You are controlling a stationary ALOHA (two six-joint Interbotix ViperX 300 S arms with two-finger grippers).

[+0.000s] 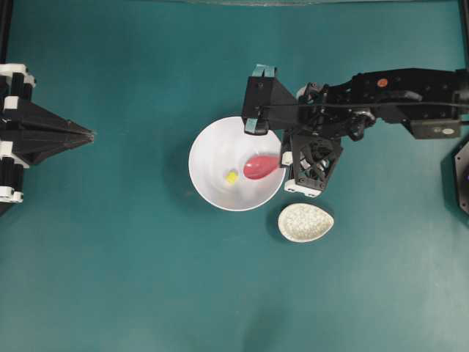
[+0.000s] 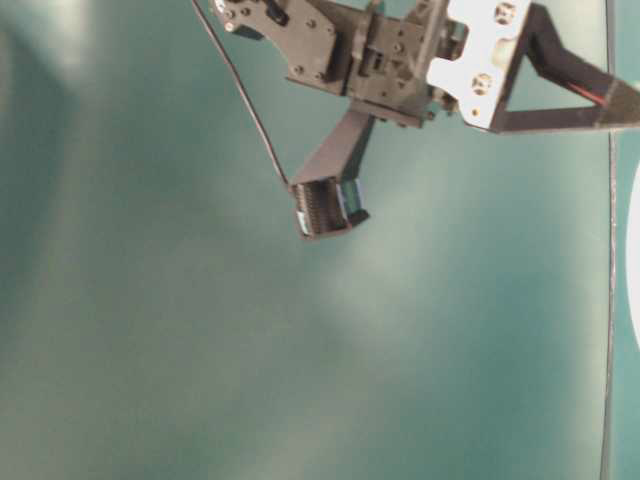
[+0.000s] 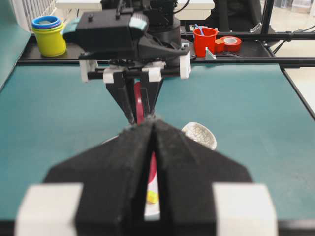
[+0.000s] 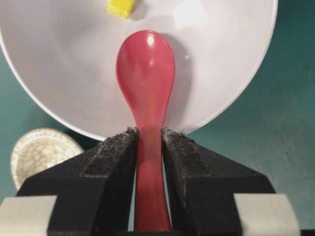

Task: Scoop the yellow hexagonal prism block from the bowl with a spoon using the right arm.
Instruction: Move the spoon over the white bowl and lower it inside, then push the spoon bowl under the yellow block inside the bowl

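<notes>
Right hand [image 4: 148, 147] clamped on the glossy, stiff, likely slippery spoon [image 4: 146, 73] by its handle, scoop over the bowl [image 4: 221, 73], tiny light yellow block [image 4: 120, 7] just beyond the scoop's tip, likely to skid; left hand [image 3: 151, 147] together, idle.

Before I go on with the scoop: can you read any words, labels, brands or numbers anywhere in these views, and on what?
No text can be read in any view.
Small plate on the right arm, overhead view: it seems to carry marks, too small to read.
Red dot on the same arm: no characters show.
Red cup, tape roll, stacked cups behind the table: no lettering visible.
Spoon, bowl, yellow block, speckled dish: plain, unmarked.
</notes>
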